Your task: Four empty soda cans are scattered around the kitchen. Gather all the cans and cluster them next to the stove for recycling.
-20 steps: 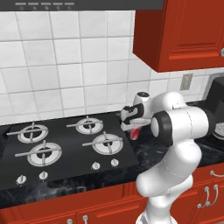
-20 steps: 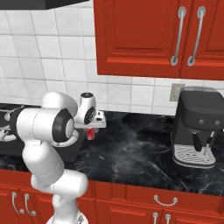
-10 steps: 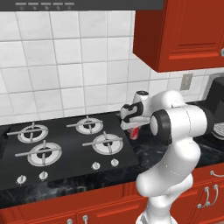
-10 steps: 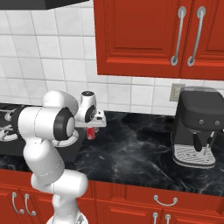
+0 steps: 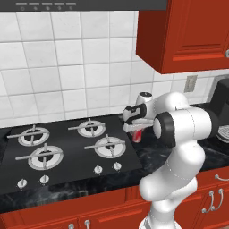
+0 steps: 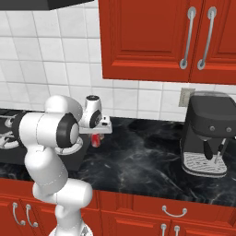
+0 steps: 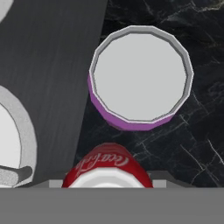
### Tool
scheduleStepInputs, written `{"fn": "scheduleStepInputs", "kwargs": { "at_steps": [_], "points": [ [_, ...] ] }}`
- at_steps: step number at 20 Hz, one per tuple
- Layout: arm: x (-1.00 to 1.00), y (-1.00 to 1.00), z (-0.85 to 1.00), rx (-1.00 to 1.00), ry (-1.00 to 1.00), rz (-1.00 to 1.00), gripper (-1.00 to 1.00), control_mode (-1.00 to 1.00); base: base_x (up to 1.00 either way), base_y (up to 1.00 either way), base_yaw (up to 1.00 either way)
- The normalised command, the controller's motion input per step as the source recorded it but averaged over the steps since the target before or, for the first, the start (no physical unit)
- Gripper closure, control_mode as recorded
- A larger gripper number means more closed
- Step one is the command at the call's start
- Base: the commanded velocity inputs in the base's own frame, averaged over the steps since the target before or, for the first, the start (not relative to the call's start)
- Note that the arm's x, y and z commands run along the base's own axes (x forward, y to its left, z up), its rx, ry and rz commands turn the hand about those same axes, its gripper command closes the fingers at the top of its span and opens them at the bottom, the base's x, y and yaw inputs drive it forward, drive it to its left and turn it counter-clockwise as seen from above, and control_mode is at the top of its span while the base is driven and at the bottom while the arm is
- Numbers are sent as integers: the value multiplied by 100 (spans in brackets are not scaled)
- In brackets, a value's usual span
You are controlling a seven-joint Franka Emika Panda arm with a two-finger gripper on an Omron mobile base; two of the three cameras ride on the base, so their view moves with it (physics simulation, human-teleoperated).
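My gripper (image 5: 137, 129) is around a red soda can (image 5: 138, 134), upright and low at the black counter just off the stove's (image 5: 67, 147) right edge. From the right base view the red can (image 6: 95, 140) is under the gripper (image 6: 96, 135), down by the counter; I cannot tell whether it touches. Looking down from the hand, the red can (image 7: 107, 167) sits at the bottom, and a pink-purple soda can (image 7: 141, 74) with a silver top stands on the counter just beyond it, beside the stove's edge (image 7: 52, 65).
A black coffee machine (image 6: 209, 133) stands at the right end of the counter. Red wall cabinets (image 6: 156, 37) hang above it. Silver knobs (image 5: 107, 167) line the stove's front, and a ring burner (image 5: 108, 146) lies left of the gripper.
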Motion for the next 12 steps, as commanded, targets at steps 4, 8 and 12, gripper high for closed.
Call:
{"fn": "scheduleStepInputs", "kwargs": {
  "at_steps": [4,8,12],
  "points": [
    [0,0,0,0,0,0,-100,-100,0,0,0],
    [0,0,0,0,0,0,-100,-100,0,0,0],
    [0,0,0,0,0,0,-100,-100,0,0,0]
  ]
}}
